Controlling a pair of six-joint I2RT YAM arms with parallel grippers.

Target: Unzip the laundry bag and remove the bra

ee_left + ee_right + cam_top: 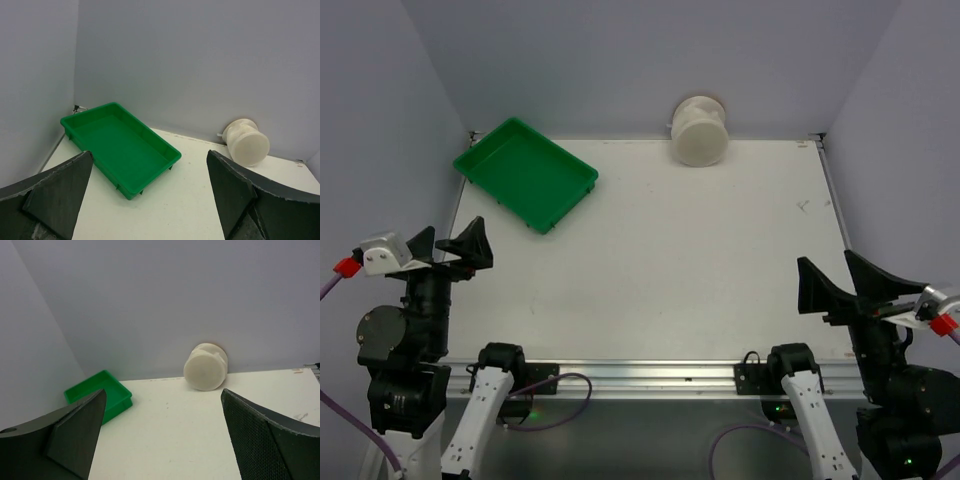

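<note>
Laundry bag (699,131), top view: far ahead of both tools, untouched; left gripper (448,248) and right gripper (845,285) jaws apart, empty. Left wrist view: bag (246,142) ahead-right, lying on its side. Right wrist view: round end faces the gripper, long axis toward it; zip probably shut; nothing done yet.

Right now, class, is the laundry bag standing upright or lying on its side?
The laundry bag lies on its side: in both wrist views its round flat end faces sideways, not upward.

Lab test booth: bare grey walls (620,50) around a white table (670,260).
</note>
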